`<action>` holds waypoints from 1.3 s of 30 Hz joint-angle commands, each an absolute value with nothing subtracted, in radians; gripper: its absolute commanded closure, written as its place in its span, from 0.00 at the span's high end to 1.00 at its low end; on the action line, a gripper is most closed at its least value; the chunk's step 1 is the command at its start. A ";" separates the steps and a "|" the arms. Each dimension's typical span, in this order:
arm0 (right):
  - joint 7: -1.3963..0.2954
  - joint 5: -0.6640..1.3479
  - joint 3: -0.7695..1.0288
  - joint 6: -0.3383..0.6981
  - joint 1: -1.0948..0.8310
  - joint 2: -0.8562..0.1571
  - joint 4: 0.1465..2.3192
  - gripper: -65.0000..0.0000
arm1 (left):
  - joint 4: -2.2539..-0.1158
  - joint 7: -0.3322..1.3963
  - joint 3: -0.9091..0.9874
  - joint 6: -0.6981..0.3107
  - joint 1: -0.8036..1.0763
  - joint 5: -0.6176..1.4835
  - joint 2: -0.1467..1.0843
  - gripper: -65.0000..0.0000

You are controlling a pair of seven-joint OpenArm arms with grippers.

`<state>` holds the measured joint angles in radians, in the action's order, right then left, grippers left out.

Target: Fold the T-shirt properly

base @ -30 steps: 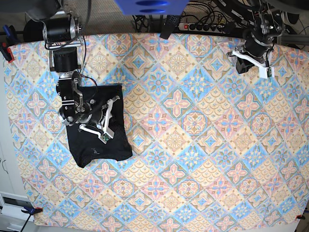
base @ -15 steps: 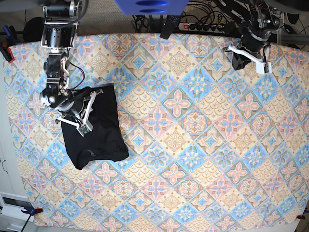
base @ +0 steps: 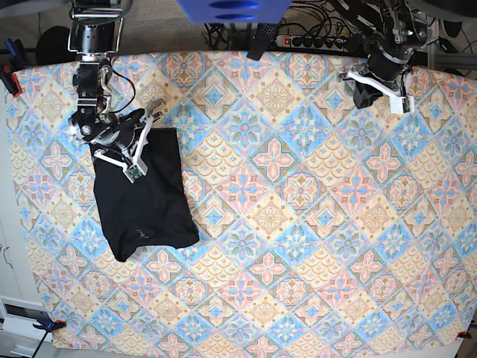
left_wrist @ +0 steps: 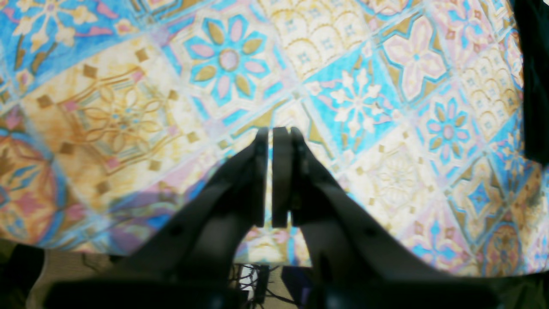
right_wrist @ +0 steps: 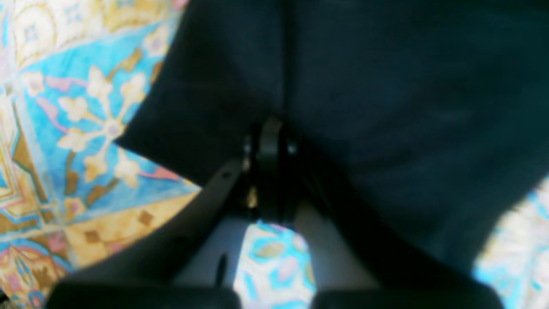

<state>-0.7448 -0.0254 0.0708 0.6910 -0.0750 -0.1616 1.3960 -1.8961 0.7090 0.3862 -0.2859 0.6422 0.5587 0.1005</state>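
A busy tiled-pattern tablecloth (base: 298,224) in blue, pink and gold covers the whole work surface, w/ a power strip and cables along the far edge at 12 o'clock. The T-shirt (base: 145,198), plain black, lies folded into a compact block at about 9 o'clock on the cloth, well apart from the centre; a tiny pale mark shows near its 6 o'clock edge. Its long axis runs roughly 12-to-6, leaning slightly so the near end swings toward 5 o'clock; that end looks rounder and less crisp than the sides. The right gripper (base: 136,142) sits over the shirt's 12 o'clock end, jaws pressed together and, from the wrist view, empty: the right gripper (right_wrist: 268,171) hangs above dark fabric w/ nothing visibly pinched, though the blur leaves some doubt about contact. The left gripper (base: 378,88) is parked far off at 1 o'clock over bare cloth, its jaws closed to a thin slit w/ nothing between them, as the left gripper (left_wrist: 271,180) shows up close. Judgement: folding looks near done, so the step in hand is tidying. Done well, that means pressing flat and squaring the loose 6 o'clock edge w/o dragging layers apart, and lifting straight up so no fabric snags.
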 commanded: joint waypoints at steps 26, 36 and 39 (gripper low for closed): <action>-0.871 -0.005 0.398 0.698 -0.493 -0.166 1.968 0.00 | -2.066 0.688 0.398 -0.294 0.911 0.572 0.111 0.00; -0.871 0.160 0.590 0.698 -0.734 -0.165 1.942 0.00 | -2.032 0.688 0.397 -0.294 1.040 0.561 0.111 0.00; -0.871 0.160 0.588 0.698 -0.805 -0.162 1.913 0.00 | -1.980 0.688 0.390 -0.295 1.041 0.487 0.110 0.00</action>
<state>-0.8818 0.1566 0.5827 0.6956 -0.7963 -0.1524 1.8996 -1.9724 0.6907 0.3878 -0.2935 1.0248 0.4793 0.1051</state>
